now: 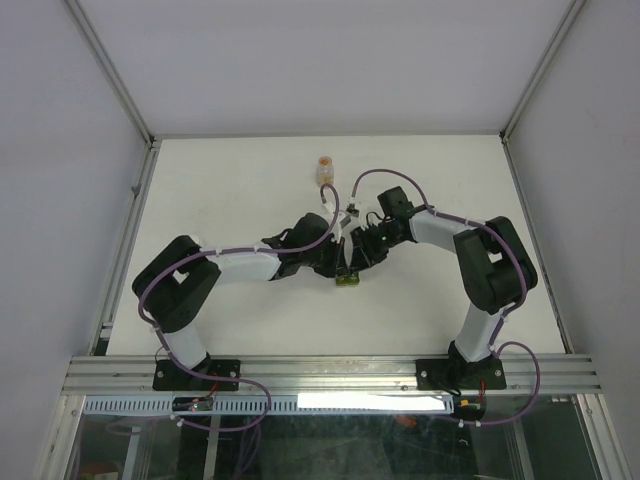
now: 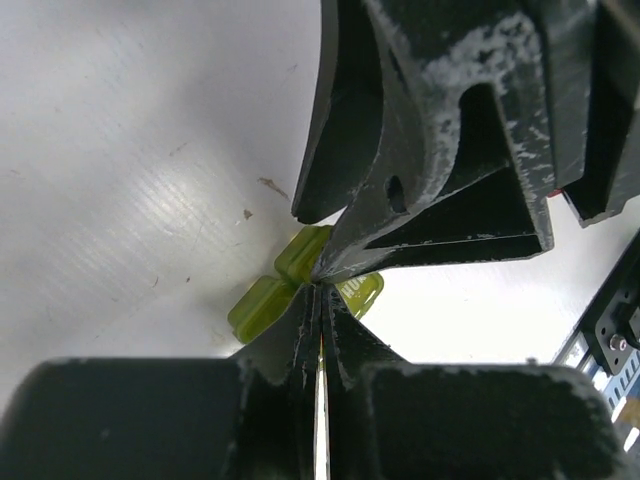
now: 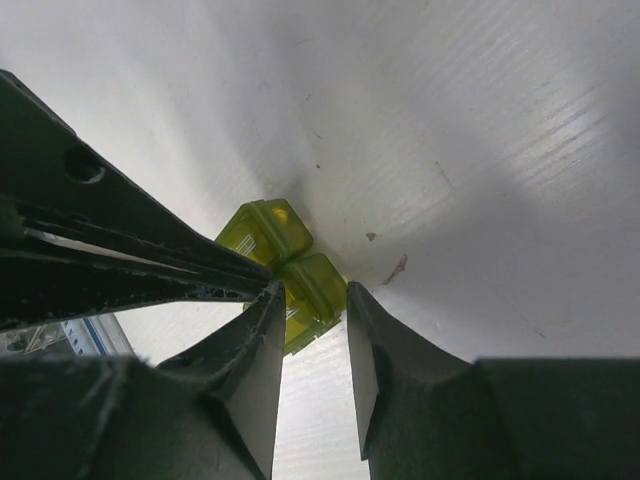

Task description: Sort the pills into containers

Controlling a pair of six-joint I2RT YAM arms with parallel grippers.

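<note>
Pill box, olive-green, sits at the middle of the table. My right gripper pinches one of its compartments between narrowly parted fingers. My left gripper has its fingers pressed together, tips against the box. Pills sit in a clear bottle toward the far edge, well apart.

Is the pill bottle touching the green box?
Apart. The top view shows the pill bottle standing far behind the green box, with a wide gap between them.
</note>
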